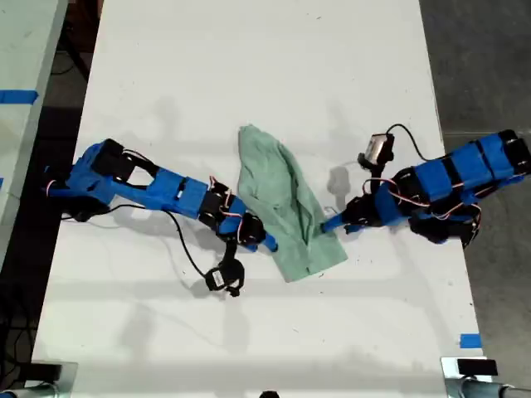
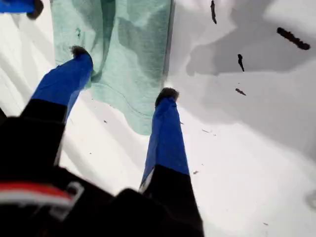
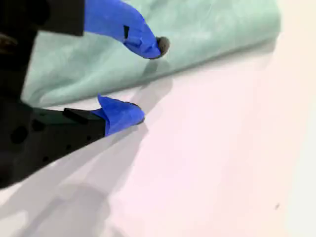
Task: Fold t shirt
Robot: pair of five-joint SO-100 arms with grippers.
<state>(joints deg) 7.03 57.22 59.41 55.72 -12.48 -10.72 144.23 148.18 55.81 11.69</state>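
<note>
The white table (image 1: 249,66) fills most of the exterior view, running from top to bottom of the frame. Two blue arms reach in across it. My first arm (image 1: 158,186) comes from the exterior view's left and my second arm (image 1: 448,178) from the exterior view's right, both angled down toward the centre. Between them lies the t shirt (image 1: 278,195), pale mint green and wrinkled. It is bunched into a long strip that slants from just above the middle of the frame down to the lower centre, with a raised fold along its length. My first gripper (image 1: 270,243) sits at the strip's edge on the exterior view's left, near the lower corner. Its fingers are spread apart with nothing clamped, one tip over the cloth (image 2: 133,44) and the other at the hemmed corner (image 2: 123,71). My second gripper (image 1: 325,225) is at the opposite edge, also spread wide and holding nothing (image 3: 149,81). One of its tips hangs over the fabric (image 3: 207,29), the other over bare table. A small piece of blue tape (image 1: 470,340) marks the table at the lower right of the exterior view.
</note>
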